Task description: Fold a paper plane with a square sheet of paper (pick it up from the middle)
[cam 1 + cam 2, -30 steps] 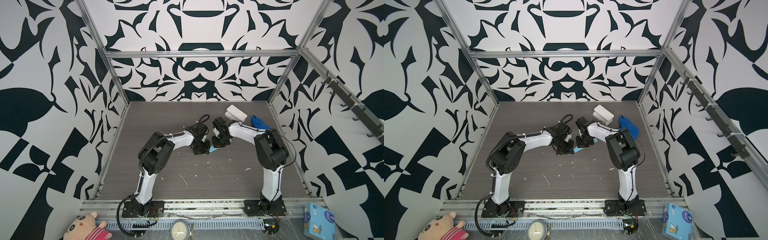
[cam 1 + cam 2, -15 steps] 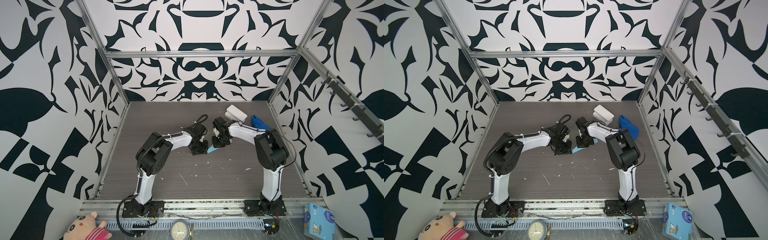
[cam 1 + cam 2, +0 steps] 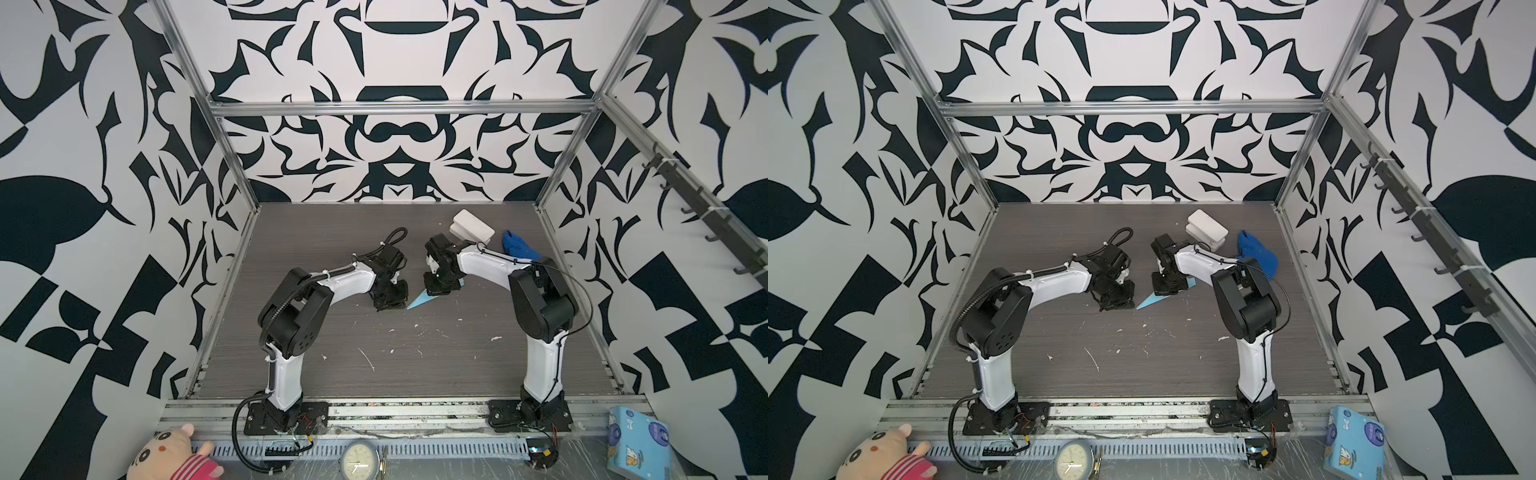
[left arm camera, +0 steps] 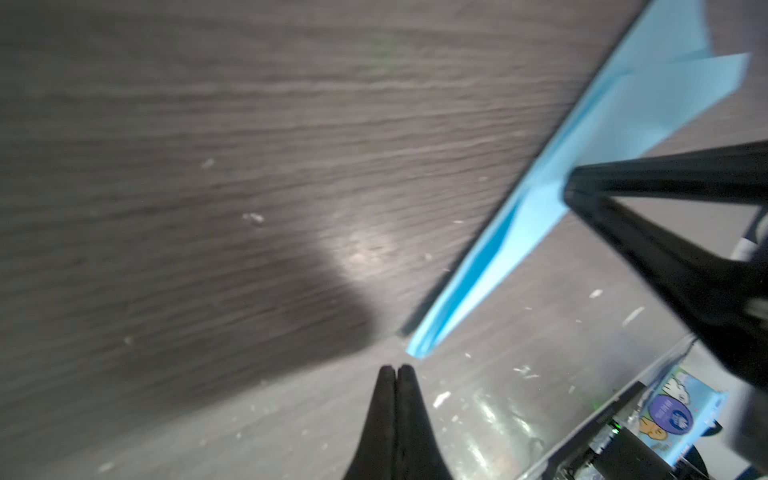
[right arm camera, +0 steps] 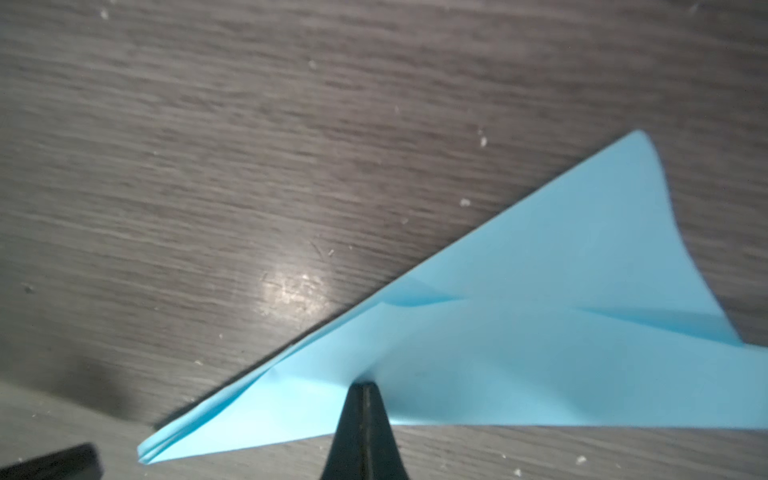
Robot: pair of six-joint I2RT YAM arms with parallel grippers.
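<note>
The square sheet of paper is folded into a slim light-blue paper plane [image 3: 420, 299] [image 3: 1150, 303] lying flat mid-table, its nose toward the front left. My right gripper [image 3: 436, 286] [image 3: 1167, 286] [image 5: 364, 385] is shut, its tips pressing down on the plane's body [image 5: 519, 324], which puckers around them. My left gripper [image 3: 390, 301] [image 3: 1119, 301] [image 4: 397, 368] is shut with nothing in it, just off the nose of the plane [image 4: 540, 199] and not touching it. The right gripper's black fingers [image 4: 665, 216] show in the left wrist view.
A white box [image 3: 471, 228] and a royal-blue cloth lump [image 3: 519, 247] lie at the back right. White scraps dot the dark table [image 3: 374, 357]. Beyond the front rail sit a printed light-blue box [image 3: 638, 444], a plush toy [image 3: 174, 457] and a clock [image 3: 359, 461].
My left arm has drawn back a little to the left, so its shut gripper sits slightly farther from the plane. The right gripper and the plane have stayed put.
</note>
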